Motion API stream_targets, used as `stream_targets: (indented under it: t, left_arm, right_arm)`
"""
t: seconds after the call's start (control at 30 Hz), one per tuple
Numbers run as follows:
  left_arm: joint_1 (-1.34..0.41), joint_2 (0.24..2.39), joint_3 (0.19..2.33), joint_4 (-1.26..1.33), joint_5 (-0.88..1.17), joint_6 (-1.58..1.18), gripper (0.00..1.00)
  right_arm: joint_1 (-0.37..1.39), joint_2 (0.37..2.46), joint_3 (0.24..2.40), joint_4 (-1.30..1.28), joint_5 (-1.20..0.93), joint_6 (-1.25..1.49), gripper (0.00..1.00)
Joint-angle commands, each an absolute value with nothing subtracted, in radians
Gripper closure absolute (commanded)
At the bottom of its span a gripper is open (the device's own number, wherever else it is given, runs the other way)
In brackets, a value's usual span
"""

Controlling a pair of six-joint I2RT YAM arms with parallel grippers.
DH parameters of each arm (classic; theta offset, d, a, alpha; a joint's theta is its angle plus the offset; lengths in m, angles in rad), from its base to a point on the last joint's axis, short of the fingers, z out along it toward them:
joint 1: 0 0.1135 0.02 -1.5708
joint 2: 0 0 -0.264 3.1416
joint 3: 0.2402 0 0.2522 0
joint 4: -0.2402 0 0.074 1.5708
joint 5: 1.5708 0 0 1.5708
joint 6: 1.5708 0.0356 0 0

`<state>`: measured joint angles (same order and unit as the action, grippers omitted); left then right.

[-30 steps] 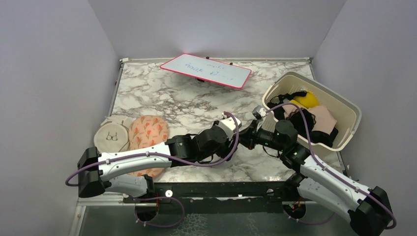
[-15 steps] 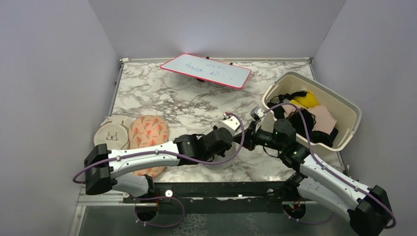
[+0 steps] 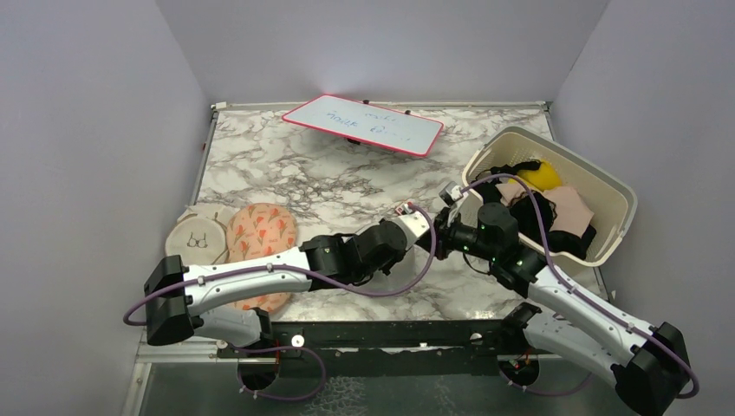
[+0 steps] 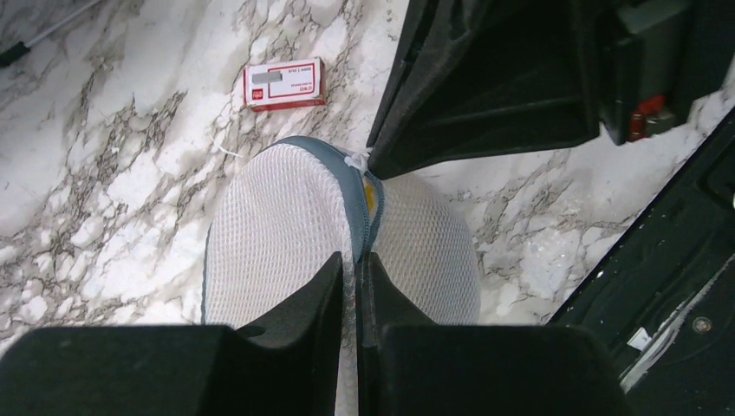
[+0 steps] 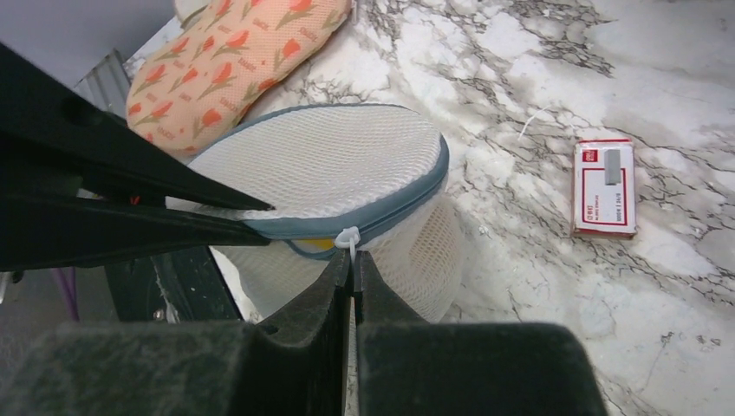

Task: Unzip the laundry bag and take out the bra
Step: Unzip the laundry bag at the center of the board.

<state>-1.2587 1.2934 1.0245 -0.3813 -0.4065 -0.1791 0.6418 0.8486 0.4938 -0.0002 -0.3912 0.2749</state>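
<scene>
The white mesh laundry bag (image 4: pixel 286 234) stands on the marble with its grey-blue zipper trim (image 4: pixel 351 186) round the top. My left gripper (image 4: pixel 356 260) is shut on the bag's rim, pinching mesh and trim. Opposite it, my right gripper (image 5: pixel 353 260) is shut on the white zipper pull (image 5: pixel 347 238). The zip is parted a little beside the pull, and a sliver of the mustard-yellow bra (image 5: pixel 321 245) shows in the gap. In the top view both grippers, left (image 3: pixel 414 234) and right (image 3: pixel 440 236), meet tip to tip and hide the bag.
A small red-and-white box (image 5: pixel 604 186) lies on the marble just beyond the bag. The orange-pink patterned pouch (image 3: pixel 260 234) and a beige pouch (image 3: pixel 195 241) lie at the left. A cream basket (image 3: pixel 568 160) of garments stands at the right, a whiteboard (image 3: pixel 364 124) at the back.
My left gripper has moved right onto the bag's rim and shut on it. The right gripper has kept hold of the zipper pull and shifted slightly farther back.
</scene>
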Motion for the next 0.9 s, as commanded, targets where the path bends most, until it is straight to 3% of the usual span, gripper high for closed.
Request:
stream_targets:
  t: [0.0, 0.4, 0.53, 0.87]
  left_arm:
    - [-1.255, 1.213, 1.020, -0.316, -0.341, -0.143, 1.00]
    - [-1.255, 1.026, 0.744, -0.054, -0.148, -0.193, 1.00]
    - [-1.255, 0.985, 0.675, 0.019, -0.201, -0.154, 1.00]
    - [-1.255, 1.067, 0.699, -0.032, -0.210, -0.157, 1.00]
  right_arm:
    - [0.643, 0.858, 0.544, -0.047, -0.281, 0.277, 0.99]
    - [0.642, 0.874, 0.621, -0.162, -0.273, 0.319, 0.99]
    - [0.643, 0.884, 0.589, -0.149, -0.288, 0.321, 0.99]
    - [0.642, 0.872, 0.478, 0.024, -0.334, 0.241, 0.99]
